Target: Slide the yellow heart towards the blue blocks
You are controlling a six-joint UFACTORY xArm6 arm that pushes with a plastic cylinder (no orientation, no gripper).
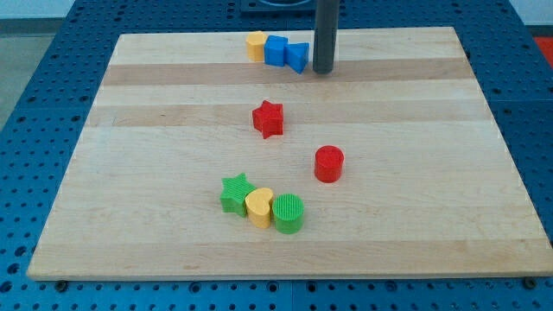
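Observation:
The yellow heart (259, 206) lies near the view's bottom centre, wedged between a green star (236, 192) on its left and a green cylinder (289, 213) on its right. Two blue blocks sit at the view's top: a blue block (276, 51) and a blue triangle (298, 57), touching each other. My tip (322, 71) is at the top, just right of the blue triangle, far from the yellow heart.
A yellow block (256, 45) touches the blue block's left side. A red star (269, 118) lies mid-board and a red cylinder (328, 163) lies lower right of it. The wooden board (130, 173) rests on a blue perforated table.

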